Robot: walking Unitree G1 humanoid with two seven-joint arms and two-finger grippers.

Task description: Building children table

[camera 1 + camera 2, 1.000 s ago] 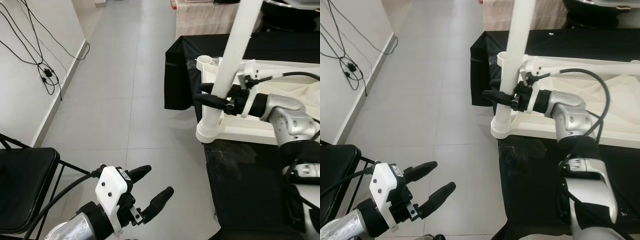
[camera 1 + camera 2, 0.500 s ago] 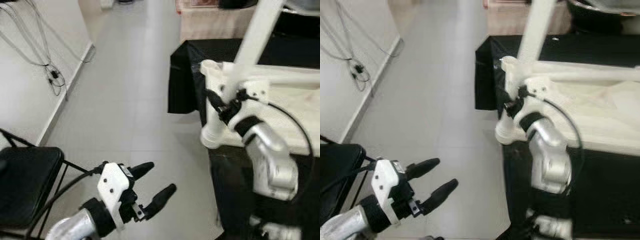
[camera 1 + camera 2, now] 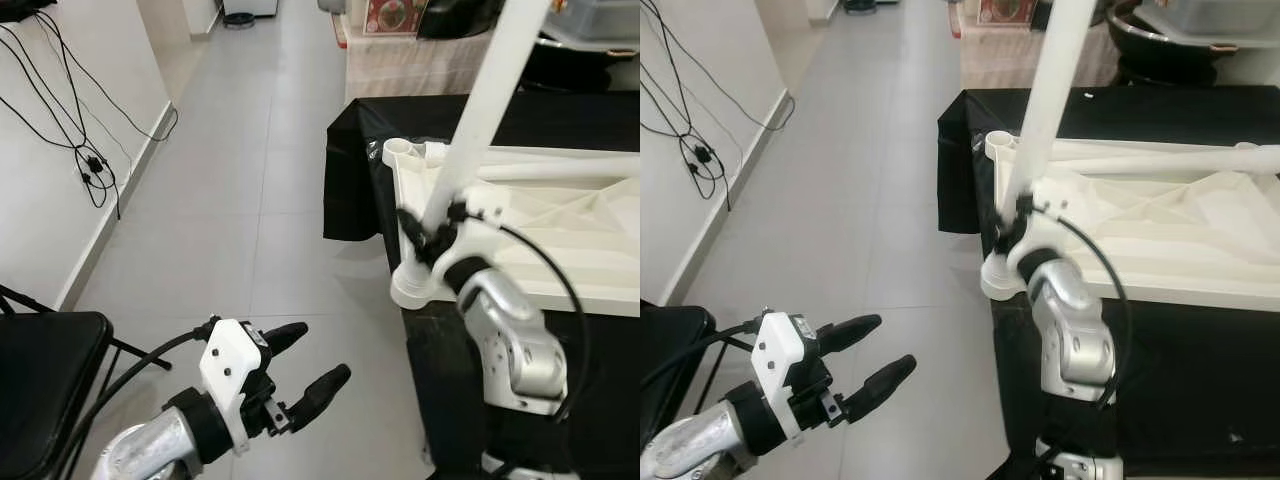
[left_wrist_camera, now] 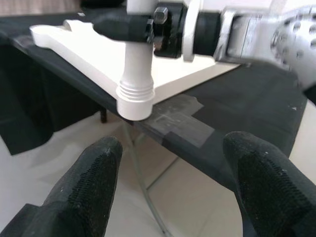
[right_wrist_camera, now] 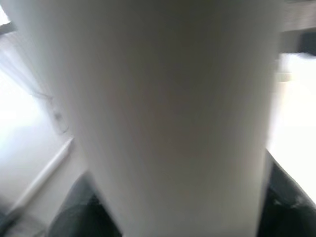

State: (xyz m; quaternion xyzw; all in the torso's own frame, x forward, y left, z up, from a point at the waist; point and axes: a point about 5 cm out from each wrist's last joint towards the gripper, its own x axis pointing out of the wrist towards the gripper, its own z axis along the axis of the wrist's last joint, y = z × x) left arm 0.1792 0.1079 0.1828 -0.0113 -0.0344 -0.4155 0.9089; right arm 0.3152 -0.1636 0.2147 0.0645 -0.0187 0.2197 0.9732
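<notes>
A white children's table top (image 3: 560, 225) lies upside down on a table covered in black cloth (image 3: 355, 150). A long white leg (image 3: 490, 100) stands tilted in the top's near corner socket (image 3: 412, 285). My right gripper (image 3: 425, 232) is shut on this leg just above the socket; up close, the leg (image 5: 163, 118) sits between its dark fingers. My left gripper (image 3: 320, 352) hangs open over the floor, left of the table, holding nothing. Between its fingers, the left wrist view looks toward the leg's threaded base (image 4: 136, 94).
A second white leg (image 3: 1160, 160) lies across the table top, and an empty socket (image 3: 400, 150) sits at the far corner. A black chair (image 3: 40, 370) stands at lower left. Cables (image 3: 85, 150) hang on the left wall. Grey tiled floor (image 3: 240, 180) lies between wall and table.
My right forearm has swung from the leg's right side round to its near side, the gripper still on the leg. The camera shifted. The left gripper stayed open in place.
</notes>
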